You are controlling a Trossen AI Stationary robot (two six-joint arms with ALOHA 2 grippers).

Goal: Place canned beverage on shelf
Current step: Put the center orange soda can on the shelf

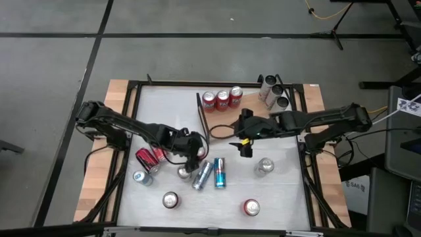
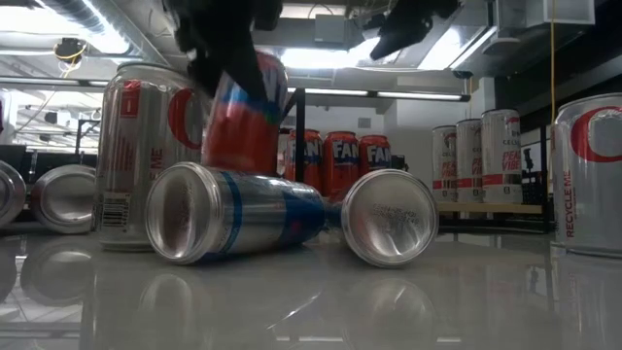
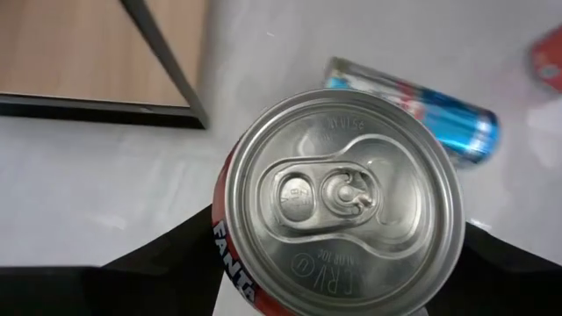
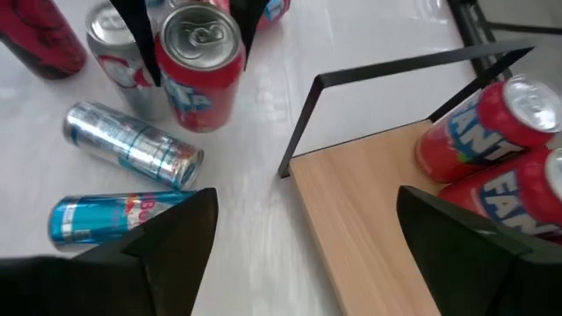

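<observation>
Left wrist view: left hand (image 3: 338,290) grips an upright red Fanta can (image 3: 342,211), silver top.

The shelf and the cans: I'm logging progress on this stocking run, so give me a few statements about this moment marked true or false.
1. Three red Fanta cans stand on the shelf. True.
2. The left gripper has its jaws closed on a red Fanta can. True.
3. That held can lies on its side. False: it is upright, top facing the left wrist camera.
4. The right gripper holds a can. False: its jaws are open and empty, beside the shelf.
5. Two blue and silver cans lie on their sides on the table. True.
</observation>
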